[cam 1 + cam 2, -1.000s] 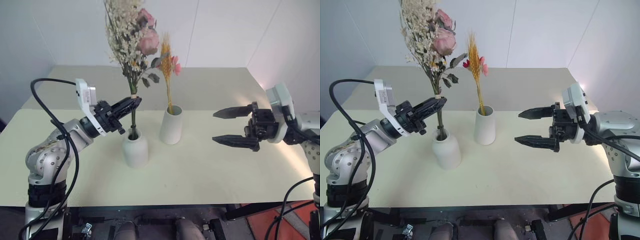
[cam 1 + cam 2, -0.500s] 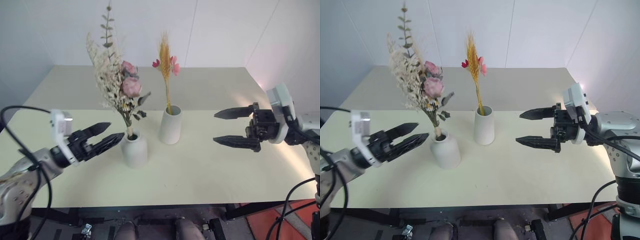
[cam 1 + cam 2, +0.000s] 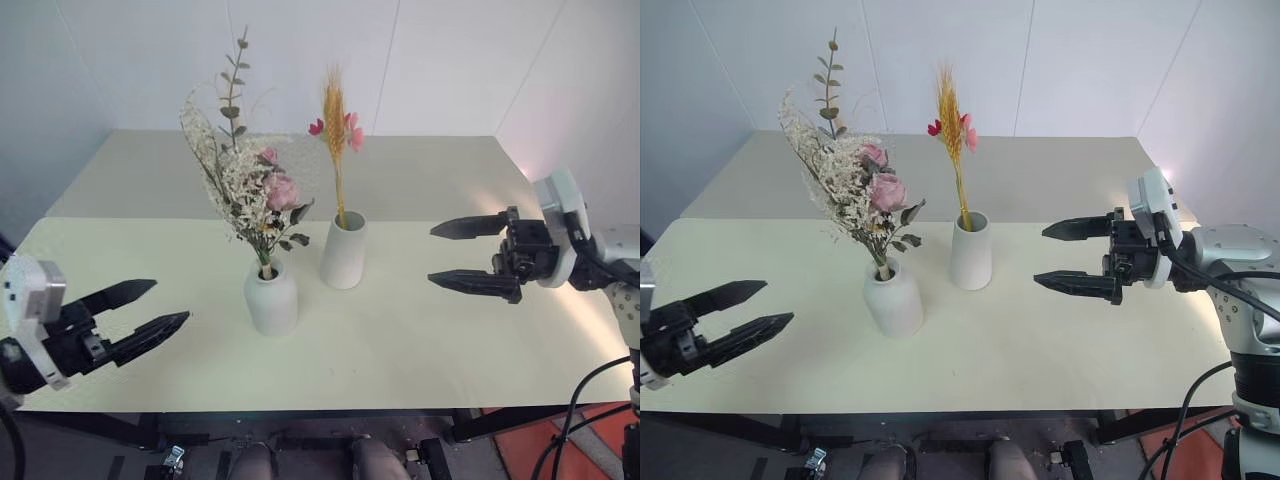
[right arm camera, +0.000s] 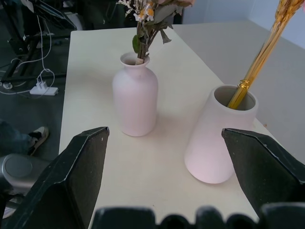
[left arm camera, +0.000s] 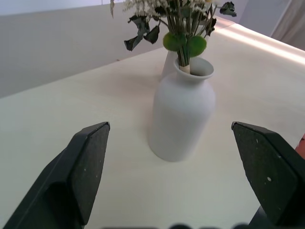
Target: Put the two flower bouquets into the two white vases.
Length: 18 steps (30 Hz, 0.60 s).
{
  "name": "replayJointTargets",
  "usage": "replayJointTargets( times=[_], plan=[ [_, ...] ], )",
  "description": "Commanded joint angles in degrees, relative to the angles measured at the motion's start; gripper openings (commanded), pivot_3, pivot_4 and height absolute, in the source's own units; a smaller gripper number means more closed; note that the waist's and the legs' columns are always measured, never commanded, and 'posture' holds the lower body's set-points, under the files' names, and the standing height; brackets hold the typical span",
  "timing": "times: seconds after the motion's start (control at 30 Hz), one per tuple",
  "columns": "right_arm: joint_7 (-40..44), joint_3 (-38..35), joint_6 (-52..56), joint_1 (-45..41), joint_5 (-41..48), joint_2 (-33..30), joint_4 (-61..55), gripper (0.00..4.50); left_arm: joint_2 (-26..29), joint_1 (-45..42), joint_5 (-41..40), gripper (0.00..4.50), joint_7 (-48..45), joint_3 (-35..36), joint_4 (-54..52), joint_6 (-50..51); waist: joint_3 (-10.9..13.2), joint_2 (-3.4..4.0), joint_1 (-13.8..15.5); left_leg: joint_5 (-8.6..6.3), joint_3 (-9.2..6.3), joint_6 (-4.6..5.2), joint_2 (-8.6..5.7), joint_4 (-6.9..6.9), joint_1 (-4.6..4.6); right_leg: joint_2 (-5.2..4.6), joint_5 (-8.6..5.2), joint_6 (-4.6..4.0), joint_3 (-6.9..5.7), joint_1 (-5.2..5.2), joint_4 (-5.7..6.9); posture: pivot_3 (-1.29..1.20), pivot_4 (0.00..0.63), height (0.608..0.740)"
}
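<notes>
On a pale surface (image 3: 420, 340), the bushy bouquet (image 3: 250, 190) stands in the shorter vase (image 3: 271, 298), the wheat bunch (image 3: 335, 130) in the taller vase (image 3: 343, 250); left gripper (image 3: 142, 310) and right gripper (image 3: 452, 256) hover alongside, jaws wide, empty

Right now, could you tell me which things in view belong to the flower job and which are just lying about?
Job:
- bushy bouquet, standing in the rounded vase
- wheat bouquet, standing in the taller vase
- left claw and right claw, both open and holding nothing

Lying about:
- nothing beyond the table itself
</notes>
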Motion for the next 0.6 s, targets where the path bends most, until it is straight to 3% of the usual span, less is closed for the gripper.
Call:
replayJointTargets(
  times=[0.03,0.6],
  plan=[
    [-0.92,-2.52,-0.99,0.81,0.38,-0.51,-1.23,4.5,2.33,-0.62,-0.79,4.45,-2.27,4.17,0.3,-0.3,0.01,0.01,-0.01,0.0,0.02,0.0,0.0,-0.02,0.0,-0.01,-0.01,-0.02,0.0,-0.01,0.0,0.0,0.15,0.74],
    [-4.23,-5.51,0.7,4.55,1.7,-1.89,-3.74,4.5,5.14,-12.64,1.76,4.45,-1.17,-4.71,5.16,-1.56,0.01,0.01,-0.13,0.0,0.11,0.0,0.04,-0.09,0.04,-0.01,-0.03,-0.04,0.01,-0.03,0.03,0.0,0.15,0.74]
  ],
)
